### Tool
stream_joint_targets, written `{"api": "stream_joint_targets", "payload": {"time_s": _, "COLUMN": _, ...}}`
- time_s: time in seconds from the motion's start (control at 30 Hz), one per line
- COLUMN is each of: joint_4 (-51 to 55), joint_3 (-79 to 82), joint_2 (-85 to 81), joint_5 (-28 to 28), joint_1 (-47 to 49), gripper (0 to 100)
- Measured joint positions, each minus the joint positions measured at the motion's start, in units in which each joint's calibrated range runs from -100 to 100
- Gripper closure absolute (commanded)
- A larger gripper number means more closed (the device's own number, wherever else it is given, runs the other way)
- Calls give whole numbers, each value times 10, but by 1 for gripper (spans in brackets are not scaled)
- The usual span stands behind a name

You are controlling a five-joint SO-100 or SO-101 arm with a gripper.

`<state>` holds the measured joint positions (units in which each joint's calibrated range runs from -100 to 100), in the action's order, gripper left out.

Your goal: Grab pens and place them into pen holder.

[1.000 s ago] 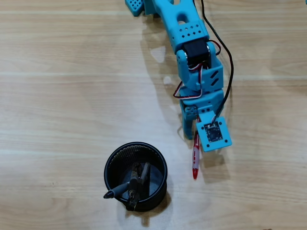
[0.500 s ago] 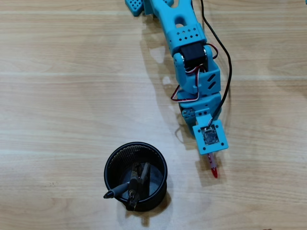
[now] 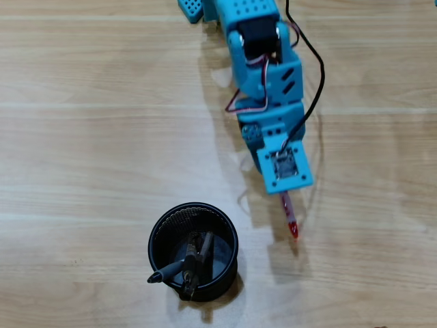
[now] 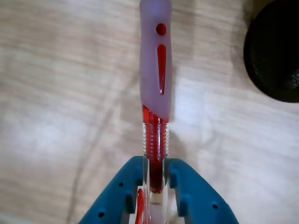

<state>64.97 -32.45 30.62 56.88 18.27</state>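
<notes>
My blue gripper (image 4: 155, 168) is shut on a red pen (image 4: 156, 93) with a clear barrel and a pale rubber grip. In the overhead view the pen (image 3: 289, 214) sticks out from under the blue arm (image 3: 270, 82) toward the table's near side, its tip over the wood. The black mesh pen holder (image 3: 194, 251) stands to the lower left of the pen in the overhead view, apart from it, with a few dark pens inside. In the wrist view the holder (image 4: 273, 51) shows at the top right corner. The gripper itself is hidden under the wrist in the overhead view.
The wooden table (image 3: 82, 137) is bare on the left and right. A black cable (image 3: 315, 75) runs along the arm's right side. The arm's base (image 3: 205, 8) sits at the top edge.
</notes>
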Motion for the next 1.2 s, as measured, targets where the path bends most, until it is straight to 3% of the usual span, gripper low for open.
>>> {"api": "stream_joint_targets", "payload": {"time_s": 0.27, "joint_4": 118, "joint_3": 0, "joint_2": -184, "joint_5": -14, "joint_1": 0, "gripper": 98}}
{"api": "stream_joint_targets", "payload": {"time_s": 0.6, "joint_4": 101, "joint_3": 0, "joint_2": -232, "joint_5": -26, "joint_1": -14, "gripper": 98}}
{"api": "stream_joint_targets", "payload": {"time_s": 0.9, "joint_4": -147, "joint_3": 144, "joint_2": -285, "joint_5": -46, "joint_1": -26, "gripper": 98}}
{"api": "stream_joint_targets", "payload": {"time_s": 1.2, "joint_4": -574, "joint_3": 524, "joint_2": -393, "joint_5": -49, "joint_1": -87, "gripper": 98}}
